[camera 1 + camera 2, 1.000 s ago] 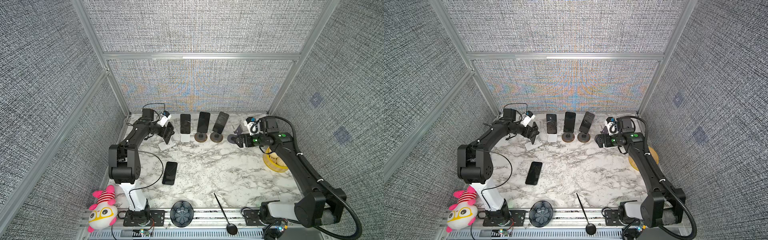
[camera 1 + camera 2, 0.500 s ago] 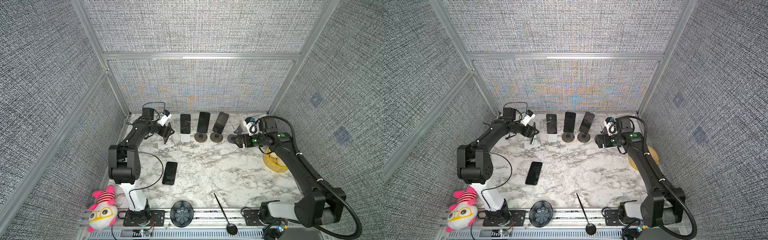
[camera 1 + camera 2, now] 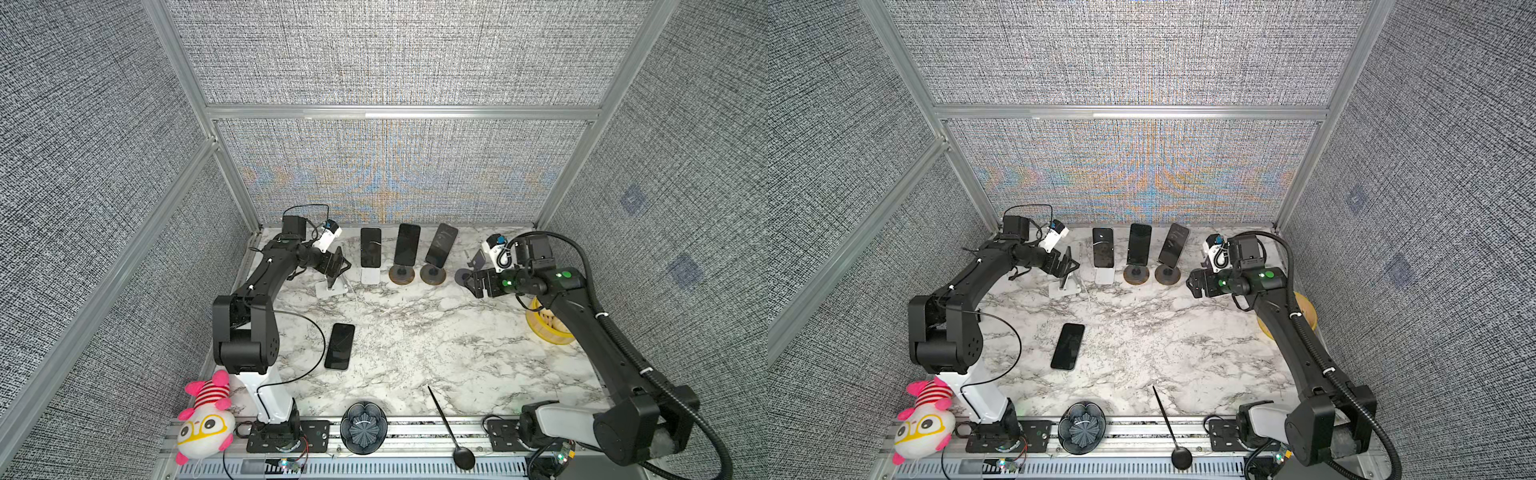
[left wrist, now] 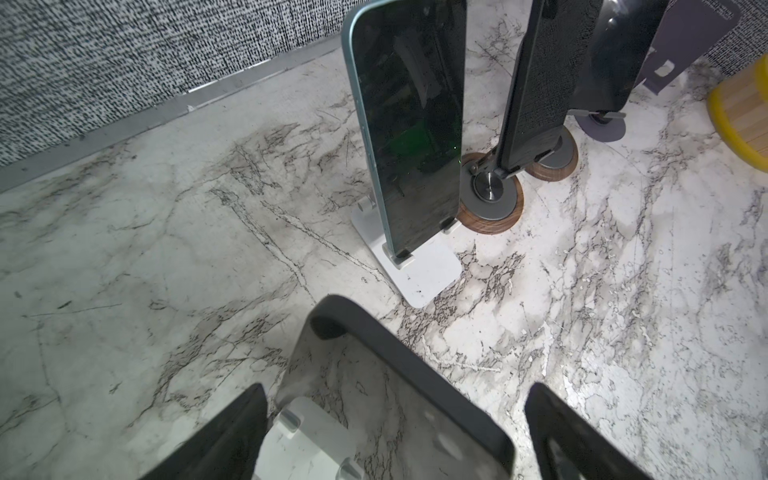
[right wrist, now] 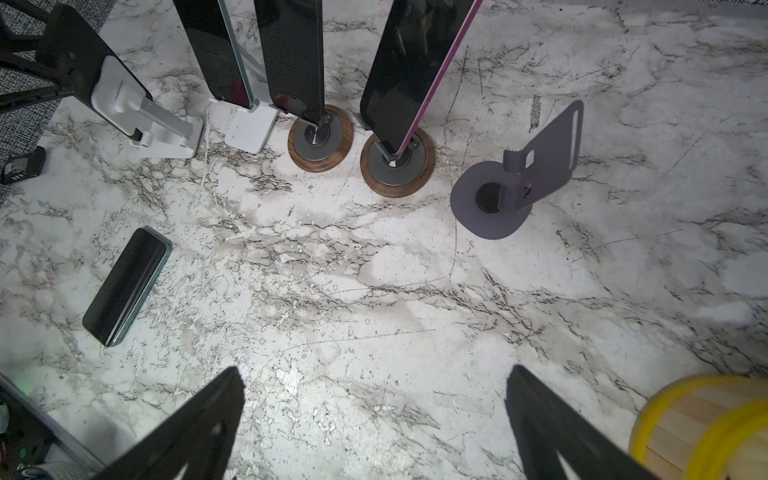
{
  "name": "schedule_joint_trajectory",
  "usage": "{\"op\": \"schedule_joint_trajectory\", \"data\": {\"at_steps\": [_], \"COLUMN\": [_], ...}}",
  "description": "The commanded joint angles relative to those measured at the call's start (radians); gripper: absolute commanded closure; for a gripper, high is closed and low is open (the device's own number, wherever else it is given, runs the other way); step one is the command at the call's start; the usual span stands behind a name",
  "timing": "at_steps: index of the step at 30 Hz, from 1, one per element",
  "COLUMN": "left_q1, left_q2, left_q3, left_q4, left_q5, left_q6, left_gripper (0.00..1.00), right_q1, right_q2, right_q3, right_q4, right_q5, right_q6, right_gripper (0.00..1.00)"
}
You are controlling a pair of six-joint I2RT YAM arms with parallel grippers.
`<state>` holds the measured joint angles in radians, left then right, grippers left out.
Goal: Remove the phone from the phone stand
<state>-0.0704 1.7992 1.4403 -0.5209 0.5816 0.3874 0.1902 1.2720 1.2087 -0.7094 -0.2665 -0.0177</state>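
Release step, we reckon: left pincer point(image 4: 395, 390) apart, straddling the phone point(image 4: 353, 415) w/o clamping. Phone sits on its white stand point(image 5: 166, 124), far-left of worktop point(image 3: 415, 332). Right pincer point(image 5: 374, 370) apart, empty. Next: back off phone's edges, leave it on the stand.

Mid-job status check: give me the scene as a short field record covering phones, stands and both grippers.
left gripper: open, jaws either side of the black-cased phone, not clamped
black-cased phone: leaning on its white stand
blue-edged phone: on a second white stand
two phones: on wood-based stands
purple stand: empty
flat phone: lying on the table, apart from the stands
right gripper: open, empty, above the table near the purple stand
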Motion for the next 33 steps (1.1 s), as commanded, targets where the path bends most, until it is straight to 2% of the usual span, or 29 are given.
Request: {"op": "schedule_joint_trajectory", "data": {"at_steps": [1, 8, 17, 19, 21, 24, 27, 33], "left_q1": [0.000, 0.003, 0.088, 0.095, 0.095, 0.096, 0.106, 0.116], "left_q2": [-0.035, -0.114, -0.050, -0.023, 0.016, 0.077, 0.113, 0.116], "left_q3": [-0.009, -0.052, 0.027, 0.070, 0.121, 0.210, 0.252, 0.252], "left_q4": [0.011, 0.046, -0.077, -0.127, -0.246, -0.436, -0.493, -0.431], "left_q5": [0.001, 0.014, 0.207, 0.251, 0.298, 0.300, 0.282, 0.301], "left_q6": [-0.004, -0.017, 0.196, 0.280, 0.429, 0.587, 0.642, 0.669], "left_gripper": [0.02, 0.02, 0.02, 0.02, 0.02, 0.02, 0.02, 0.02], "right_q1": [0.016, 0.057, 0.057, 0.057, 0.059, 0.061, 0.065, 0.068], "right_q2": [-0.017, -0.029, 0.001, 0.010, 0.021, 0.039, 0.052, 0.074], "right_q3": [0.004, -0.017, 0.030, 0.045, 0.056, 0.073, 0.079, 0.084], "right_q4": [-0.010, 0.014, -0.068, -0.079, -0.081, -0.090, -0.095, -0.103], "right_q5": [0.001, -0.021, 0.003, 0.010, 0.018, 0.032, 0.047, 0.067], "right_q6": [0.026, 0.048, 0.018, 0.018, 0.022, 0.025, 0.021, 0.018], "right_gripper": [0.01, 0.01, 0.01, 0.02, 0.01, 0.02, 0.01, 0.02]}}
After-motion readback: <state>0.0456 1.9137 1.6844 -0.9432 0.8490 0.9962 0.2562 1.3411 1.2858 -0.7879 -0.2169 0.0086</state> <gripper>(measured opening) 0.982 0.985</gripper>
